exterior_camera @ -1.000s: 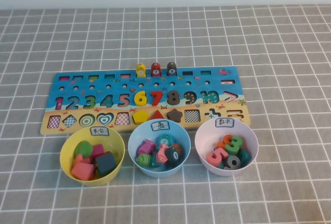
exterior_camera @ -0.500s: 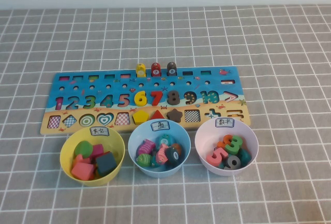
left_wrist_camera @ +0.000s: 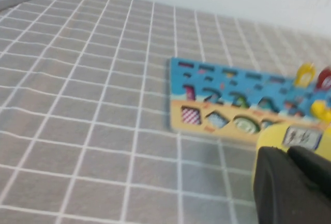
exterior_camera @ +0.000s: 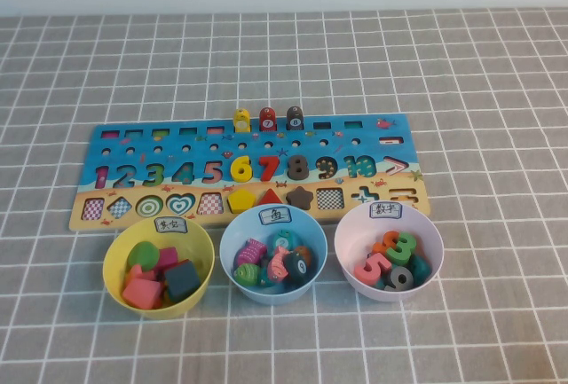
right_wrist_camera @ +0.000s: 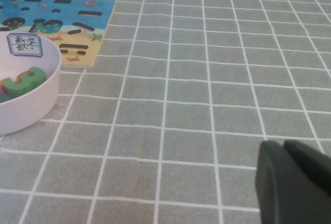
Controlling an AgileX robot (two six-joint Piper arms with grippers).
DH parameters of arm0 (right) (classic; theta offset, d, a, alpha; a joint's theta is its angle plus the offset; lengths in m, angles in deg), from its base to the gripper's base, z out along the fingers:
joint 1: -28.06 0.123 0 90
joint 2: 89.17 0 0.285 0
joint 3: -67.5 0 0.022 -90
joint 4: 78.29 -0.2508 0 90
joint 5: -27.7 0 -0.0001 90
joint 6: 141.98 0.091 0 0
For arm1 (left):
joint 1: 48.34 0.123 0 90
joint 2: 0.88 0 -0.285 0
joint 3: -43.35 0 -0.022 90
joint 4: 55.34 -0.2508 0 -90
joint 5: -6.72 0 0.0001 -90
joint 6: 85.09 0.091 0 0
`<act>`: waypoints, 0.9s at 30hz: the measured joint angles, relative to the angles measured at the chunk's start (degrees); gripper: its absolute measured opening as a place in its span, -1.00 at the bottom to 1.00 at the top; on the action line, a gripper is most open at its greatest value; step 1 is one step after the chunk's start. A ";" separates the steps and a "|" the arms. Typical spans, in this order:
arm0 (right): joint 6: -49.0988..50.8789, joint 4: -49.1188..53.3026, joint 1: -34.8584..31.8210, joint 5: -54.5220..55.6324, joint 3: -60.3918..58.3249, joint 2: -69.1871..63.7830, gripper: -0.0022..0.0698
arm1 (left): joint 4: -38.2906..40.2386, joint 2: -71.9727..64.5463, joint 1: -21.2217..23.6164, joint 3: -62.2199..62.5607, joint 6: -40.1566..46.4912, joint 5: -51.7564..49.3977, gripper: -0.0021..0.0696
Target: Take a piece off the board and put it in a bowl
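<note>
The yellow 6 piece point(exterior_camera: 240, 168) sits in its cut-out in the number row of the blue and sandy board point(exterior_camera: 373, 149), next to a red 7. The pale pink bowl point(exterior_camera: 429, 224) stands in front of the board's right end and holds several number blocks. It also shows in the right wrist view point(right_wrist_camera: 26, 110). Neither arm shows in the high view. My left gripper point(left_wrist_camera: 287, 152) is shut and empty, raised well off to the left of the board. My right gripper point(right_wrist_camera: 284, 145) is shut and empty over the cloth to the right of the pink bowl.
A yellow bowl point(exterior_camera: 111, 255) with shape blocks and a light blue bowl point(exterior_camera: 229, 242) with fish pieces stand in front of the board. Three numbered pegs point(exterior_camera: 267, 119) stand on the board's far edge. A yellow pentagon point(exterior_camera: 240, 199) sits in the shape row.
</note>
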 joint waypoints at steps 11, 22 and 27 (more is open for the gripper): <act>0.00 0.00 0.00 0.00 0.00 0.00 -0.99 | 8.76 0.00 0.00 0.00 -7.60 5.80 -0.94; 0.00 0.00 0.00 0.00 0.00 0.00 -0.99 | 14.40 -5.72 0.00 5.97 -8.68 -1.48 -0.94; 0.00 0.00 0.00 0.00 0.00 0.00 -0.99 | 14.43 -16.50 0.00 16.80 -5.34 -7.45 -0.94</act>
